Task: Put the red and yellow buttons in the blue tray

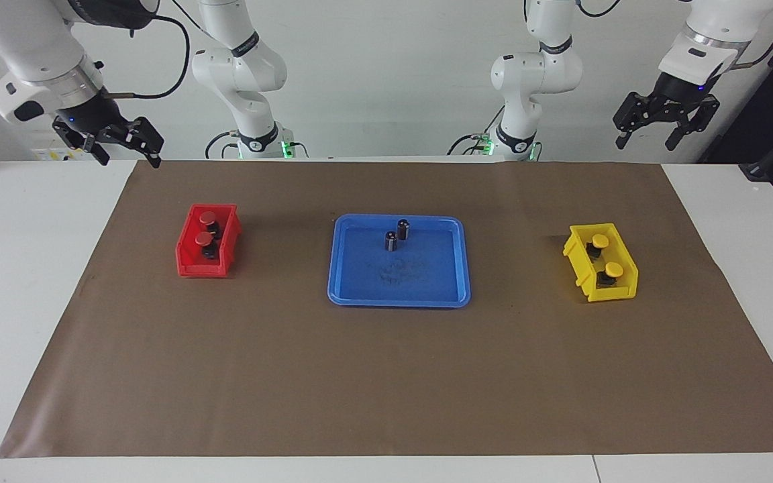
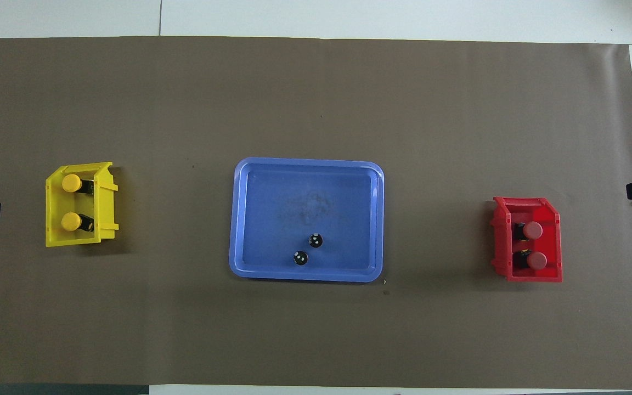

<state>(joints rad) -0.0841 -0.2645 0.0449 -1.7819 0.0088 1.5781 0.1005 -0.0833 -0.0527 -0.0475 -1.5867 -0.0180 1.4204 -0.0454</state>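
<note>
Two red buttons (image 1: 207, 217) (image 1: 204, 239) lie in the red bin (image 1: 188, 258) toward the right arm's end; they also show in the overhead view (image 2: 532, 230) (image 2: 538, 260). Two yellow buttons (image 1: 600, 241) (image 1: 614, 270) lie in the yellow bin (image 1: 581, 268) toward the left arm's end, also in the overhead view (image 2: 71, 183) (image 2: 71, 221). The blue tray (image 1: 420, 282) (image 2: 294, 203) sits mid-table between the bins. My right gripper (image 1: 128, 157) is open and empty, raised over the table's right end. My left gripper (image 1: 647, 143) is open and empty, raised at the other end. Both arms wait.
Two dark cylinders (image 1: 403, 229) (image 1: 391, 241) without coloured caps stand upright in the tray, in its part nearer the robots, also in the overhead view (image 2: 315, 240) (image 2: 300, 258). A brown mat (image 1: 386, 376) covers the table.
</note>
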